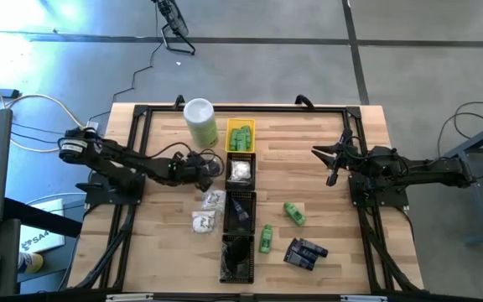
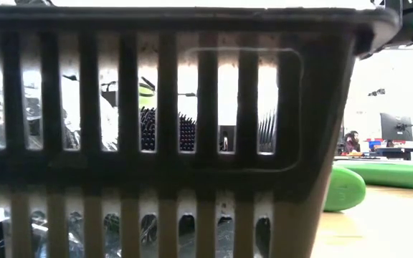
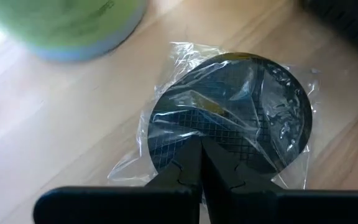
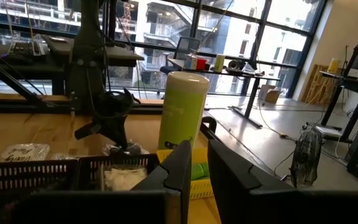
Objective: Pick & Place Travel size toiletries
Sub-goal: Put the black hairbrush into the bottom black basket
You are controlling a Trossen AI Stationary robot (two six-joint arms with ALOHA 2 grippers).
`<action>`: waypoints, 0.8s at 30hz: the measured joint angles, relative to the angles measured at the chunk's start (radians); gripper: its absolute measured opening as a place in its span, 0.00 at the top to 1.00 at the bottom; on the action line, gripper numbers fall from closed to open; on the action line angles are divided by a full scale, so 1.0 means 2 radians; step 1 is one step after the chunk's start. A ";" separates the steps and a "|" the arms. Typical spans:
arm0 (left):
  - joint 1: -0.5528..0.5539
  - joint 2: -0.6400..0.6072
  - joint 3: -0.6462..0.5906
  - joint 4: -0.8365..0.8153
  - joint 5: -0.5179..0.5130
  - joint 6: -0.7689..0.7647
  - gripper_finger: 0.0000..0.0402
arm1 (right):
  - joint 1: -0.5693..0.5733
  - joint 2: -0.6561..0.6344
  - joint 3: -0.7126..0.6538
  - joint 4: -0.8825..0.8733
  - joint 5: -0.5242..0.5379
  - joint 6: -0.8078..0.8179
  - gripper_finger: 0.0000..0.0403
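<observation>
- A wooden counter (image 1: 342, 252) with a black frame along its edges stands on a grey floor (image 1: 426, 50).
- A tall pale-green canister (image 1: 201, 124) with a white lid stands upright near the far edge, left of centre.
- Just beside the canister sits a small yellow tray (image 1: 241, 136), heading a row that runs toward the near edge.
- Black slatted trays (image 1: 239, 235) carry that row down the counter's middle; one fills most of the low view.
- White and black cables (image 1: 32, 105) trail over the floor beyond the counter's left edge.
- In the room behind, a desk with a monitor (image 2: 396, 129) and large windows (image 4: 166, 31) show.
</observation>
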 joint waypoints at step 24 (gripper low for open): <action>0.000 -0.117 0.007 -0.023 0.049 0.103 1.00 | 0.000 0.034 0.000 0.000 0.001 0.093 0.89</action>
